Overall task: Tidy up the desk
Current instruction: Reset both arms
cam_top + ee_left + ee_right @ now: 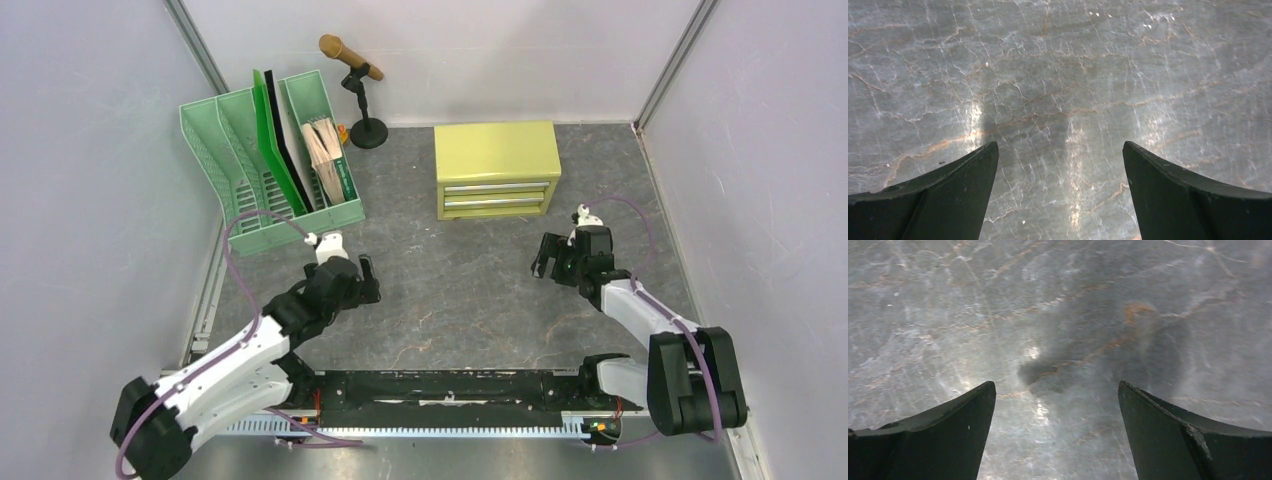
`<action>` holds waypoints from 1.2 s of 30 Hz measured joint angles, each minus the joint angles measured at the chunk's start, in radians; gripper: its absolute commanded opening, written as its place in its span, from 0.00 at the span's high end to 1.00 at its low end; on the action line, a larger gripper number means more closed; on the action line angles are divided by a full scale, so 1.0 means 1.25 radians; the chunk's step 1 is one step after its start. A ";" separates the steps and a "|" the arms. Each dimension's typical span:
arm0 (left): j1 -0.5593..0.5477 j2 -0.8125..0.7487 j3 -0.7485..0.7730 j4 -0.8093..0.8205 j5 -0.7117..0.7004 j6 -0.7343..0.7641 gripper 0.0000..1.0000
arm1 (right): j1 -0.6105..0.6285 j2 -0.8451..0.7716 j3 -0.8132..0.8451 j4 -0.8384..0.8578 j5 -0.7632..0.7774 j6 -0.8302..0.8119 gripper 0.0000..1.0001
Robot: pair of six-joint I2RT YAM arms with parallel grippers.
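Top external view: the desk [450, 310], dark grey with faint pale veins, fills the middle of the frame and is enclosed by pale walls.

The left gripper [371, 280] sits left of centre over bare desk, its jaws spread with nothing between them. The right gripper [539, 259] sits right of centre, likewise spread and empty, its fingers pointing toward frame left. The two are well apart. Whether either touches the surface cannot be told from this angle.

Items on the desk:
- A green file organizer [232, 150] stands in the upper left of the frame, close to the left wall. Its right-hand slots hold a green board [268, 125], a dark sheet and a pale-paged book [322, 148]; the left-hand slots show no contents.
- A microphone [350, 58] on a black stand is at top centre-left, just right of the organizer. A small orange-yellow item [343, 131] lies by the stand's base (too small to identify).
- A yellow-green cabinet [497, 155] is at upper centre-right, with both drawers shut.

Left wrist view: two dark fingers [955, 192] enter from the bottom corners with a wide gap, and only veined desk shows between them.

Right wrist view: the fingers [948, 435] stand the same way, wide apart over bare surface, with a dark shadow patch at frame centre.
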State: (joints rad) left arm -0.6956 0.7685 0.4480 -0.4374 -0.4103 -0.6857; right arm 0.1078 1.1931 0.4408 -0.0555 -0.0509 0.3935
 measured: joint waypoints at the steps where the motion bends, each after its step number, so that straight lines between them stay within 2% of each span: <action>1: 0.004 0.031 0.013 0.005 -0.006 0.002 0.00 | -0.005 -0.008 0.000 -0.013 0.012 -0.008 0.02; 4: 0.046 0.114 0.052 0.028 -0.005 0.026 0.00 | -0.016 -0.038 0.000 -0.043 0.054 -0.032 0.02; 7: 0.151 0.165 0.067 0.082 0.031 0.053 0.00 | -0.020 -0.084 0.000 -0.058 0.115 -0.060 0.02; 10: 0.261 0.181 0.067 0.129 0.069 0.087 0.00 | -0.020 -0.127 0.000 -0.059 0.188 -0.080 0.02; 13: 0.318 0.175 0.067 0.181 0.078 0.140 0.00 | -0.020 -0.146 0.000 -0.059 0.240 -0.099 0.02; 19: 0.336 0.090 0.041 0.293 0.062 0.275 0.00 | -0.020 -0.191 -0.017 -0.035 0.278 -0.128 0.02; 25: 0.336 -0.096 -0.132 0.469 0.071 0.391 0.00 | -0.020 -0.266 -0.094 0.042 0.261 -0.155 0.03; 28: 0.336 -0.166 -0.209 0.508 0.079 0.425 0.00 | -0.020 -0.299 -0.141 0.099 0.237 -0.175 0.02; 32: 0.336 -0.181 -0.236 0.535 0.078 0.446 0.00 | -0.020 -0.306 -0.178 0.160 0.223 -0.197 0.02; 36: 0.336 -0.141 -0.246 0.581 0.077 0.455 0.00 | -0.020 -0.302 -0.206 0.232 0.208 -0.222 0.03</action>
State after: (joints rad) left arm -0.2760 0.5922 0.1410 0.2890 -0.3145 -0.1165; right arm 0.0830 0.8154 0.1833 0.2340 0.2092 0.1162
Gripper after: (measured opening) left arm 0.994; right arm 0.974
